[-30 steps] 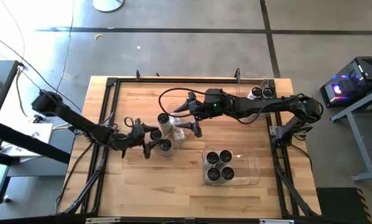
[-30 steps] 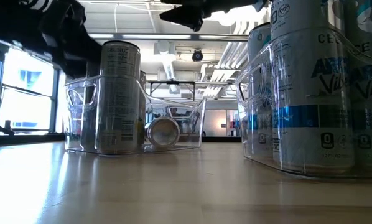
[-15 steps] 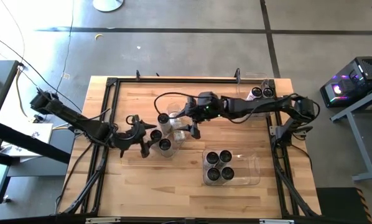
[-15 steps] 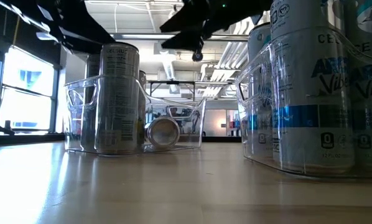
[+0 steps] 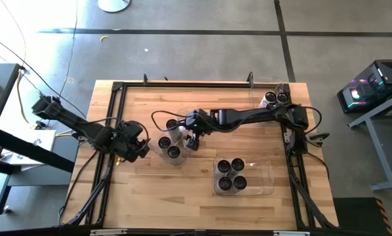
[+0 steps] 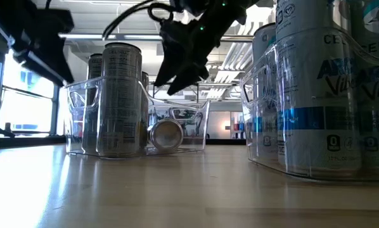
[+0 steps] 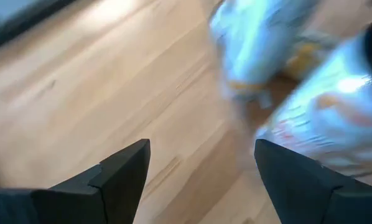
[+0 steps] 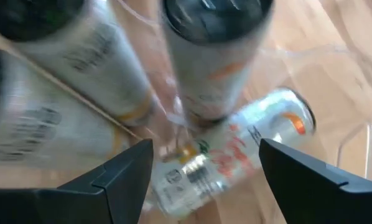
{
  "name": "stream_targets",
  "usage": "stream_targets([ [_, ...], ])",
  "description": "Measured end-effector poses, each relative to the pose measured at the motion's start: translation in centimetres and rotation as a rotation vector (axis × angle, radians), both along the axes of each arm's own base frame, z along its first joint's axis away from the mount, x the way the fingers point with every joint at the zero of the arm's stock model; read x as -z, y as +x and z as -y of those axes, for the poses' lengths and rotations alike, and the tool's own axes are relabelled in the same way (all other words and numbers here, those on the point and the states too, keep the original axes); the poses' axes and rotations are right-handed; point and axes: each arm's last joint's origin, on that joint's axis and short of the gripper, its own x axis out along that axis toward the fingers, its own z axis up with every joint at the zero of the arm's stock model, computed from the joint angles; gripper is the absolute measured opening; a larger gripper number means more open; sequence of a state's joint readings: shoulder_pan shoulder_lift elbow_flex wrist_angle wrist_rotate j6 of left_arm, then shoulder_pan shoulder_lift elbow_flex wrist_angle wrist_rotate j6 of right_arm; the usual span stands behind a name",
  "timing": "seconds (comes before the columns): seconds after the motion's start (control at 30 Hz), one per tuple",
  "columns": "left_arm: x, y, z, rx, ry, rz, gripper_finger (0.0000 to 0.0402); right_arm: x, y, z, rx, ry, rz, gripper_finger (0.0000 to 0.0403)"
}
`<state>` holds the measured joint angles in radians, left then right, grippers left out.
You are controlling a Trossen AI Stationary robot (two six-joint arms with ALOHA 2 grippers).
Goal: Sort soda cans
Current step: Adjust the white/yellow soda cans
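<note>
I am hanging my right gripper (image 5: pixel 191 139), fingers apart and empty, over the middle bin (image 5: pixel 177 141), aiming at the toppled can (image 8: pixel 236 158) among upright cans (image 5: pixel 174 153); my left gripper (image 5: pixel 138 145), fingers apart too, is moving at nine o'clock of it; sorted cans (image 5: pixel 231 175) are sitting at five o'clock.

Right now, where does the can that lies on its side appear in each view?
High view: mostly hidden under the right gripper, inside the middle clear bin.
Low view: lying can, end-on, low in that bin.
Left wrist view: cannot tell.
Right wrist view: lower middle, between the fingers.
Shared landmark: the upright cans beside it.
</note>
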<state>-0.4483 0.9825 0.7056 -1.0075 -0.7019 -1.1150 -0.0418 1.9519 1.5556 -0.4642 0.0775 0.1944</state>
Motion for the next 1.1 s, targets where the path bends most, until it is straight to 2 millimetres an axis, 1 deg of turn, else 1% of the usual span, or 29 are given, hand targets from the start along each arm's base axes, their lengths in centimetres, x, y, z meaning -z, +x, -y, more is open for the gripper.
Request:
stream_targets([
  [0.1,2.1,-0.7,-0.2,-0.062,-0.029,0.0,0.0282,0.7,0.5,0.1,0.059,-0.027,-0.034,0.0288],
  [0.2,4.4,-1.0,-0.2,-0.086,-0.059,0.026,0.0282,1.0,0.8,0.2,0.11,-0.044,-0.041,0.0288],
  [0.3,6.3,-0.8,-0.1,-0.071,-0.092,0.096,0.0282,1.7,0.9,0.2,0.119,-0.037,-0.069,0.0288],
  [0.4,7.6,-0.4,0.1,-0.002,-0.127,0.155,0.0282,2.3,0.9,0.3,0.119,-0.039,-0.097,0.0288],
  [0.6,8.0,1.1,1.0,0.124,-0.212,0.36,0.0282,2.8,0.1,0.8,0.126,-0.046,-0.193,0.0288],
  [0.7,7.9,1.6,1.3,0.162,-0.245,0.448,0.0282,2.9,-0.4,0.9,0.053,-0.057,-0.253,0.0288],
  [0.83,8.1,2.1,1.7,0.207,-0.244,0.471,0.0282,3.1,-0.5,0.7,0.002,-0.049,-0.27,0.0288],
  [1.0,8.6,2.2,1.8,0.21,-0.234,0.443,0.0282,3.3,0.0,1.2,0.028,-0.04,-0.219,0.0288],
  [1.1,8.8,2.3,1.8,0.209,-0.228,0.428,0.0282,4.1,0.2,1.4,0.003,-0.058,-0.238,0.029],
])
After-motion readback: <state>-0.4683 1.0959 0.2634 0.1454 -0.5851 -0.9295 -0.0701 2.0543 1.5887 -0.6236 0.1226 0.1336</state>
